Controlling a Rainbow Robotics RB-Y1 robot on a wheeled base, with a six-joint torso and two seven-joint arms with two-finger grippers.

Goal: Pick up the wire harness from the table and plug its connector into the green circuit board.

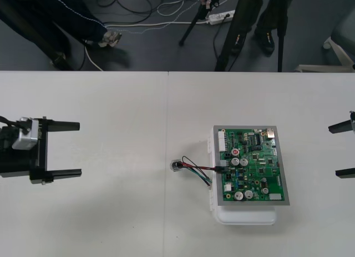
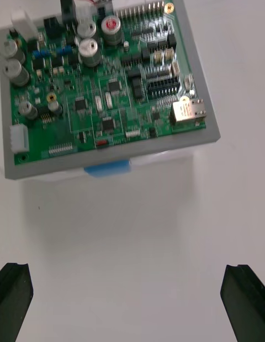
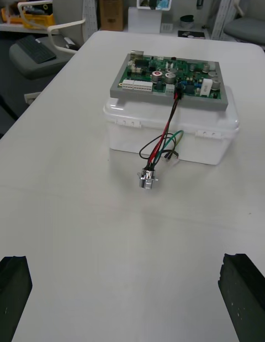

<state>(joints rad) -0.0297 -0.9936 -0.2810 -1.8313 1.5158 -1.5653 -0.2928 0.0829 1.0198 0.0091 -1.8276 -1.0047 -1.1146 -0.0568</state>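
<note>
- Harness lies just right of centre in the front view. It bridges the table and the board.
- Its plug sits at the board's left edge. In the left wrist view the wires climb the base wall to it, so it appears seated in a board connector. How deep it sits cannot be told.
- The socket rests on the table left of the base, well apart from both grippers. The wires loop slack between socket and plug, probably because nothing is holding or pulling them.
- The board lies flat on top of the base in the right-centre of the front view. That raises its edge connector above the table, so the wires slope upward to reach it.
- Left gripper is at the left edge of the front view. Its fingers are spread wide with nothing between them.
- Right gripper is at the right edge. Its fingers are likewise wide apart and empty, facing the board across bare table.
- Both grippers are moving at their own sides. The plugging step looks done.
- Count: one harness, one plug, one socket and wires in three colours (red, black, green). There is also one board, one base and two grippers with two fingers each.
</note>
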